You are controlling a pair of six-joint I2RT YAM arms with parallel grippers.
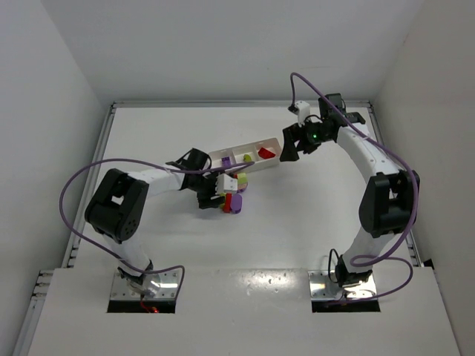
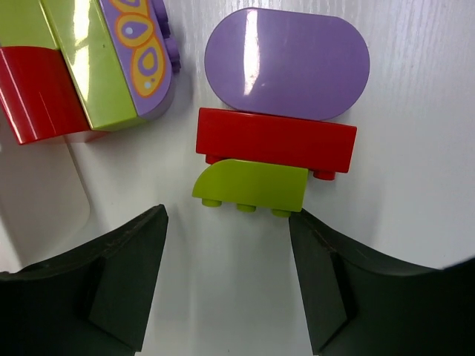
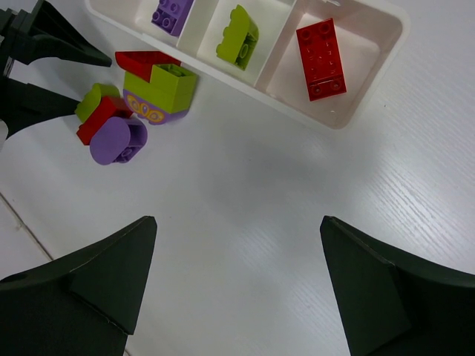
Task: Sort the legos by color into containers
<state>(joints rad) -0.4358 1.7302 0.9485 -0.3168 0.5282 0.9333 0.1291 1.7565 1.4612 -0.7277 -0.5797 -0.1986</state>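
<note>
The left gripper (image 1: 210, 194) is down near the table (image 1: 163, 245), its jaws spread wide and holding nothing. In the left wrist view a small curved yellow-green lego (image 2: 249, 185) sits at 12 o'clock just past the fingertips, untouched. It lies against a flat red lego (image 2: 274, 139), and a rounded purple lego (image 2: 286, 63) touches that one's far side. At 10 o'clock of these is a second clump (image 2: 93, 63) of red, yellow-green and printed purple pieces. The white tray (image 3: 330, 113) lies just beside the loose legos, at 1 o'clock in the top view. Its three compartments hold, left to right, a purple brick (image 3: 172, 13), a yellow-green brick (image 3: 237, 37) and a red brick (image 3: 320, 58). The right gripper (image 1: 291, 144), at 3 o'clock of the tray's red end, gapes wide with nothing between its jaws.
</note>
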